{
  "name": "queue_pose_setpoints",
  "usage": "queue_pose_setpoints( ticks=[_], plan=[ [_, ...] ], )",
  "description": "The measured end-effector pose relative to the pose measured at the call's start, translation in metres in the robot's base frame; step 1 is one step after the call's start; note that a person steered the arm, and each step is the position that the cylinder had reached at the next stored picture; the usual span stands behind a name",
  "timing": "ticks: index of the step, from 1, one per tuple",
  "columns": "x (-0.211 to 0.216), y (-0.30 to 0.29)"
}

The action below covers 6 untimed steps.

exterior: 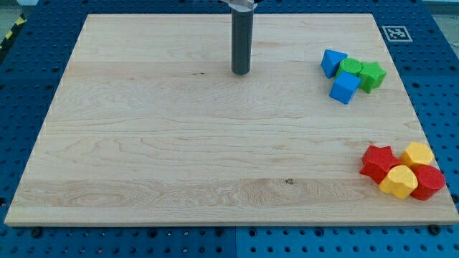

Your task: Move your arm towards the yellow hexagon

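Observation:
My tip [240,72] rests on the wooden board [179,158] near the view's top centre, with the dark rod rising straight above it. The yellow hexagon [418,155] lies at the view's bottom right, in a tight cluster with a red star [377,163], a second yellow block [398,182] whose shape I cannot make out, and a red block [429,182]. My tip is far from this cluster, up and to the left of it, and touches no block.
A second cluster sits at the view's top right: a blue block [332,62], a round green block [351,67], a green star [372,75] and a blue cube [345,87]. A black-and-white marker [396,33] is on the blue table, just right of the board's top right corner.

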<state>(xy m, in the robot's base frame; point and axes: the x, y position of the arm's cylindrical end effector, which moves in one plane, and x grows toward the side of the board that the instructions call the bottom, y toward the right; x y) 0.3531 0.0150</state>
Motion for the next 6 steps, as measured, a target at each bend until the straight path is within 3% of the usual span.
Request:
queue_pose_setpoints(
  ticks=[2,3,4,5,6],
  plan=[
    [0.009,-0.001],
    [0.035,0.004],
    [0.095,0.049],
    [0.126,0.112],
    [0.127,0.182]
  ],
)
